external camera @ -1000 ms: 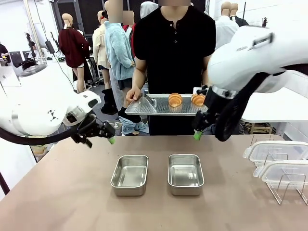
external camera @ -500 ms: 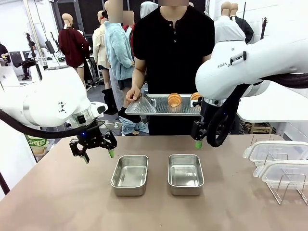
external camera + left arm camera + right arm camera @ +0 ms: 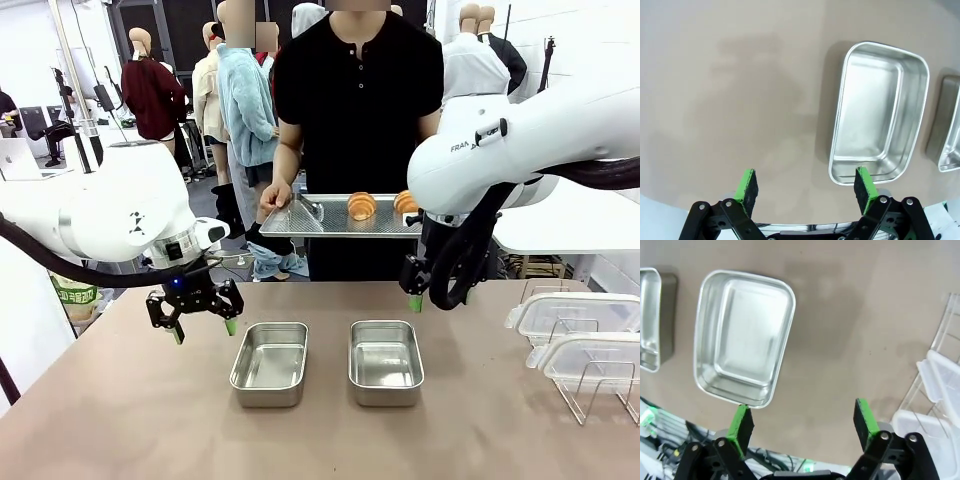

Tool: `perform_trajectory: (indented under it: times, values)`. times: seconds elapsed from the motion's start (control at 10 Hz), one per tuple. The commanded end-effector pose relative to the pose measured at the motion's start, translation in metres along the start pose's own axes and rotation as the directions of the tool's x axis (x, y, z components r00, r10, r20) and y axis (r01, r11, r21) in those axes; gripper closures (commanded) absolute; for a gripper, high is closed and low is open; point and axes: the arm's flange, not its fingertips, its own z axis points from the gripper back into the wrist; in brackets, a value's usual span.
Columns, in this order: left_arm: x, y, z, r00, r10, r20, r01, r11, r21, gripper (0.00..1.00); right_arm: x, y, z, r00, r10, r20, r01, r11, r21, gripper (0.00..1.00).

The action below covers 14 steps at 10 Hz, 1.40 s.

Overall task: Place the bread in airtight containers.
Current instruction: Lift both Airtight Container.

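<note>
Two golden-brown bread rolls (image 3: pixel 362 206) (image 3: pixel 406 203) lie on a flat steel tray (image 3: pixel 300 221) that a person holds beyond the table's far edge. Two steel airtight containers stand side by side mid-table, one on the left (image 3: pixel 271 362) (image 3: pixel 880 115) (image 3: pixel 652 315) and one on the right (image 3: pixel 385 361) (image 3: pixel 742 335) (image 3: pixel 951 135), both with nothing inside. My left gripper (image 3: pixel 204 331) (image 3: pixel 805 187) hangs open just left of the left container, pointing down. Above the far right corner of the right container hovers my right gripper (image 3: pixel 430 298) (image 3: pixel 800 422), open and holding nothing.
Clear plastic lids (image 3: pixel 575 315) (image 3: pixel 595 360) (image 3: pixel 940 375) rest in a wire rack (image 3: pixel 600 395) at the table's right edge. My right arm's white links partly cover the tray's right end. The brown tabletop (image 3: pixel 130 420) is bare to the left and in front.
My left arm swung in and turned its gripper downward beside the left container. My right arm shifted down in front of the tray's right end. Both grippers stayed open.
</note>
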Motion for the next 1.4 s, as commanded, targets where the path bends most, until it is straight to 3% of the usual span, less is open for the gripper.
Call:
perform_trajectory:
  times: [0.0, 0.2, 0.4, 0.5, 0.8, 0.9, 1.1, 1.3]
  values:
    - [0.005, -0.008, -0.001, 0.990, -0.143, -0.008, 0.143, 0.988, 0.057, 0.00, 0.006, 0.005, -0.006, 0.999, -0.013, 0.031, 0.013, 1.000, -0.027, 0.00]
    - [0.004, -0.011, -0.007, 0.975, -0.214, -0.052, 0.218, 0.971, 0.099, 0.00, 0.007, 0.006, -0.004, 0.999, 0.007, 0.046, -0.007, 1.000, 0.007, 0.00]
    - [0.004, -0.010, -0.005, 0.979, -0.194, -0.061, 0.198, 0.976, 0.087, 0.00, 0.004, 0.005, 0.000, 0.997, 0.022, 0.071, -0.025, 0.999, 0.037, 0.00]
    - [-0.003, -0.010, -0.012, 0.980, -0.194, -0.045, 0.197, 0.978, 0.075, 0.00, 0.005, 0.004, -0.002, 0.999, 0.007, 0.034, -0.007, 1.000, 0.005, 0.00]
    - [-0.002, -0.010, -0.012, 0.979, -0.196, -0.053, 0.199, 0.977, 0.076, 0.00, 0.006, 0.005, 0.000, 0.999, 0.009, 0.043, -0.010, 1.000, 0.008, 0.00]
    - [0.008, -0.008, -0.024, 0.977, -0.186, -0.102, 0.194, 0.978, 0.072, 0.00, 0.008, 0.012, -0.013, 0.998, -0.058, -0.018, 0.057, 0.998, -0.024, 0.00]
    - [0.025, -0.009, -0.044, 0.972, -0.176, -0.154, 0.188, 0.980, 0.068, 0.00, 0.001, 0.028, -0.029, 0.987, -0.156, -0.026, 0.156, 0.988, -0.004, 0.00]
    - [0.039, -0.016, -0.059, 0.969, -0.202, -0.143, 0.212, 0.976, 0.055, 0.00, -0.005, 0.031, -0.054, 0.971, -0.232, -0.062, 0.234, 0.971, 0.038, 0.00]
